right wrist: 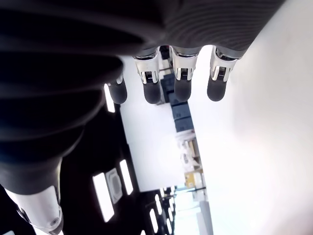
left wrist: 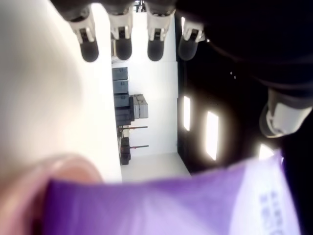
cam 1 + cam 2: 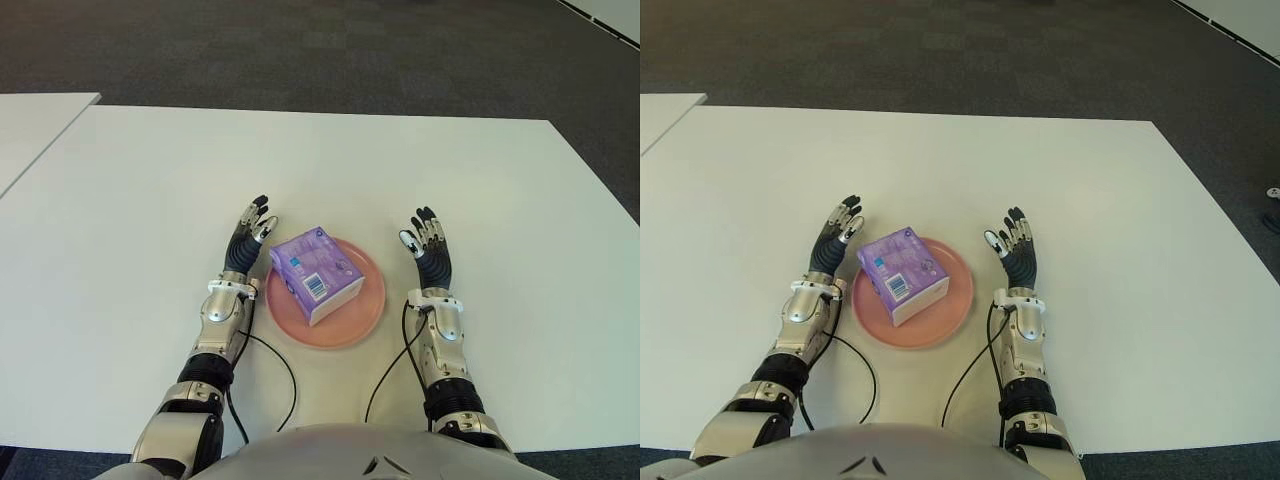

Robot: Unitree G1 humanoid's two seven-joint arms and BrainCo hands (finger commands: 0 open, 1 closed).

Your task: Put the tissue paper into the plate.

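A purple pack of tissue paper (image 3: 316,272) lies on the round pink plate (image 3: 367,318) near the table's front edge. My left hand (image 3: 249,234) is just left of the plate, fingers straight and spread, close to the pack's corner and holding nothing. My right hand (image 3: 428,243) is right of the plate, open too, with a gap between it and the rim. In the left wrist view the purple pack (image 2: 161,205) fills the near field below the extended fingers (image 2: 122,44). The right wrist view shows spread fingers (image 1: 181,83) with the room behind them.
The white table (image 3: 320,170) stretches away behind the plate. A second white table (image 3: 40,120) stands at the far left with a narrow gap between. Dark carpet (image 3: 320,50) lies beyond. Black cables (image 3: 285,375) run along both forearms.
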